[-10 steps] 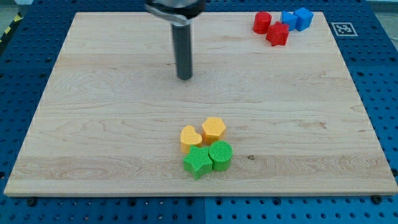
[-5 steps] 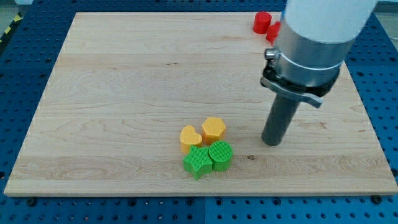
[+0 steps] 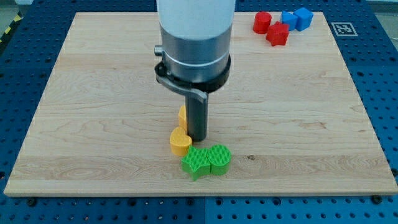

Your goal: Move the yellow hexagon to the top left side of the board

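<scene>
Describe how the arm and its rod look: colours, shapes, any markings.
The arm is a wide, smooth, pale grey-white cylinder. Below it sits a metallic silver collar with a dark ring and a small bracket at its lower edge. From there a straight dark grey rod runs down to my tip. No cables or markings show.

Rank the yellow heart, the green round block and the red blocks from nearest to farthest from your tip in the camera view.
My tip sits mid-board.
1. Yellow heart, just at the tip's left.
2. Green round block, slightly below and right of the tip.
3. Red blocks, far off at the view's top right.
</scene>
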